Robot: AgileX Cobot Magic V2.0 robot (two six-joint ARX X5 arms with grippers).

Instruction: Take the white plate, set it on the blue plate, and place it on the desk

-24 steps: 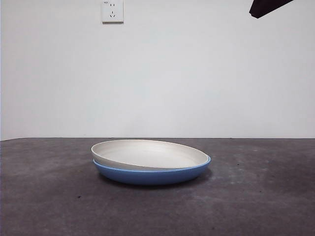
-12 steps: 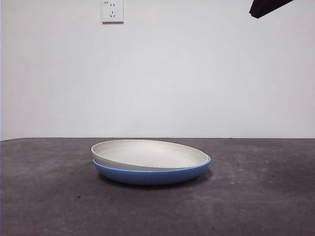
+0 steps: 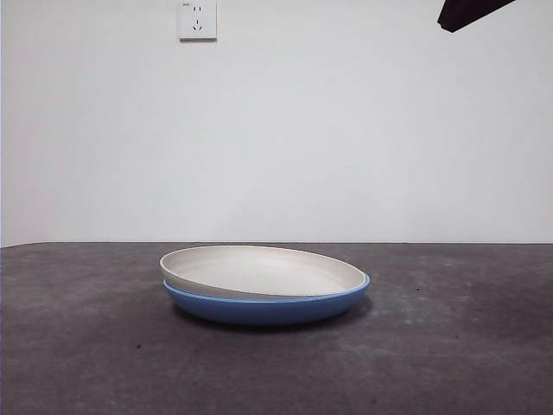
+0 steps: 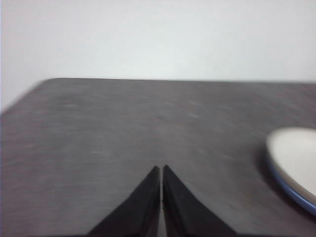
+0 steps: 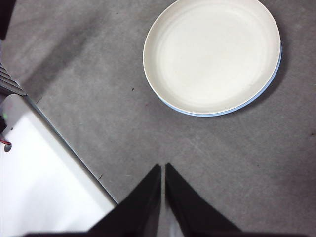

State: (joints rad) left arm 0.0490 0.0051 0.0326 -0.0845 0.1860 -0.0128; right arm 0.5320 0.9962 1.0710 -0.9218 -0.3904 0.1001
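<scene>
The white plate lies nested in the blue plate at the middle of the desk, tilted a little, its left rim raised. Both show from above in the right wrist view, white plate over a thin blue edge, and at the side of the left wrist view, white plate, blue plate. My right gripper is shut and empty, high above the desk, apart from the plates. My left gripper is shut and empty, low over bare desk, away from the plates. A black arm tip shows at the top right.
A white wall with a socket stands behind the desk. In the right wrist view a white surface borders the desk's edge.
</scene>
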